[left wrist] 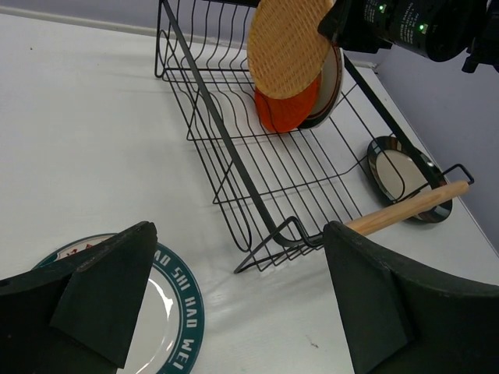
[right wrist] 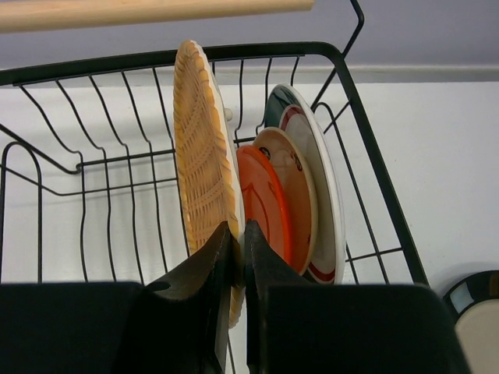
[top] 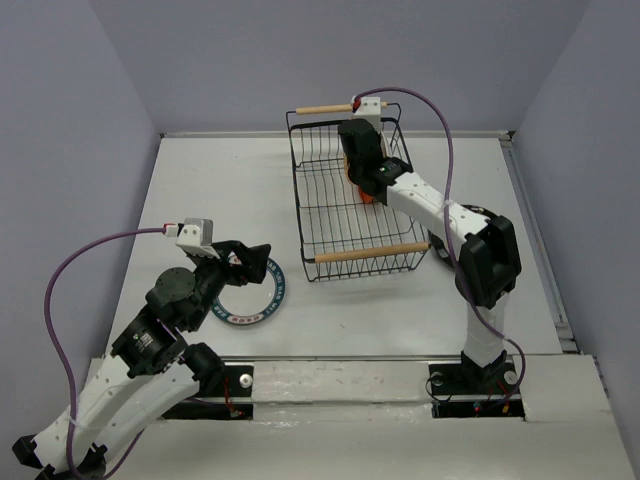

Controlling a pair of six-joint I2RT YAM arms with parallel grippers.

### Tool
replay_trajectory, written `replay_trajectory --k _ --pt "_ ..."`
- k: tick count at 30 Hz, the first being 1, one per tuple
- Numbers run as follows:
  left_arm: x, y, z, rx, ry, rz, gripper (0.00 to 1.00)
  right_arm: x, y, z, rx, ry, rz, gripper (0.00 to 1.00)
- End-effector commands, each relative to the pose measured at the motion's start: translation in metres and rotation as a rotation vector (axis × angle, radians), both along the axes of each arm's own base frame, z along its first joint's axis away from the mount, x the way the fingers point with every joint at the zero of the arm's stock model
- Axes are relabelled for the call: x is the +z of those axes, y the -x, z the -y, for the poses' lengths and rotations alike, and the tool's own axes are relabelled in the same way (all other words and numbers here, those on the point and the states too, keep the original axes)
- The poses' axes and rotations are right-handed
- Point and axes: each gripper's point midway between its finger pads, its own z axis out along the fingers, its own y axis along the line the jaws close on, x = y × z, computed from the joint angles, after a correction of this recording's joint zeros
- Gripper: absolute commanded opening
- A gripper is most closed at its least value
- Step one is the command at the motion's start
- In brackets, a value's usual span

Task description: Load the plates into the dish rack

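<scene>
The black wire dish rack [top: 303, 200] stands at the table's middle back. My right gripper [right wrist: 238, 231] reaches into it and is shut on the rim of the tan woven plate [right wrist: 201, 148], held upright on edge. To its right stand an orange-red plate [right wrist: 263, 204], a beige plate [right wrist: 295, 181] and a white green-rimmed plate [right wrist: 326, 195]. My left gripper [left wrist: 235, 234] is open and empty high above a second white plate with a green rim [top: 262, 298] lying flat on the table. A black-rimmed plate [left wrist: 405, 175] lies outside the rack's right side.
The rack's near wooden handle [top: 372, 253] faces the arms and the far one [top: 322, 109] is by the back wall. The right arm [top: 450, 220] leans over the rack's right side. Grey walls close the table on three sides.
</scene>
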Motion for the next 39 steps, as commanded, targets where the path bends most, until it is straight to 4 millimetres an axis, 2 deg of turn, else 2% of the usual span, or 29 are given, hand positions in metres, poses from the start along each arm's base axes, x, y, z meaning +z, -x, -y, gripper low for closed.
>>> replay_trajectory --k 1,9,17,19,21,23,24,27,29,30,33,34,35,36,39 --pt "0.011 -0.001 0.000 -0.006 0.020 0.045 0.99 -0.005 -0.006 -0.009 -0.037 -0.067 0.039 0.07" --pt "0.010 -0.001 0.002 -0.011 0.016 0.042 0.99 -0.046 -0.010 -0.013 -0.039 -0.025 -0.023 0.07" --pt "0.010 -0.001 0.002 -0.014 0.016 0.041 0.99 -0.067 -0.012 -0.014 -0.030 0.016 -0.060 0.07" --pt "0.009 -0.002 0.003 -0.014 0.013 0.038 0.99 -0.071 -0.011 -0.015 -0.024 0.016 -0.068 0.16" --pt "0.009 -0.002 0.002 -0.012 0.013 0.038 0.99 -0.069 -0.011 -0.014 -0.032 0.015 -0.065 0.30" --pt "0.008 -0.002 0.003 -0.012 0.013 0.036 0.99 -0.059 -0.009 -0.012 -0.034 0.006 -0.054 0.41" --pt "0.008 -0.002 0.002 -0.011 0.013 0.036 0.99 -0.055 -0.008 -0.012 -0.030 0.001 -0.049 0.51" --pt "0.007 -0.003 0.002 -0.008 0.010 0.031 0.99 -0.032 -0.004 -0.015 0.002 -0.036 -0.024 0.60" --pt "0.005 -0.005 0.001 0.001 0.006 0.027 0.99 -0.023 0.001 -0.016 0.027 -0.058 -0.019 0.63" --pt "0.005 -0.005 0.002 0.002 0.005 0.024 0.99 -0.009 0.004 -0.018 0.054 -0.085 -0.003 0.66" --pt "0.003 -0.007 0.001 0.011 0.003 0.019 0.99 0.003 0.014 -0.020 0.094 -0.120 0.003 0.68" --pt "0.002 -0.007 0.001 0.012 -0.001 0.014 0.99 0.020 0.022 -0.027 0.139 -0.153 0.026 0.69" --pt "0.002 -0.008 0.000 0.020 -0.002 0.014 0.99 0.017 0.027 -0.027 0.157 -0.155 0.019 0.69" --pt "0.001 -0.009 0.001 0.023 -0.005 0.010 0.99 0.034 0.037 -0.032 0.198 -0.187 0.044 0.71" --pt "-0.001 -0.013 -0.003 0.051 -0.013 0.005 0.99 0.038 0.060 -0.047 0.293 -0.220 0.034 0.73"
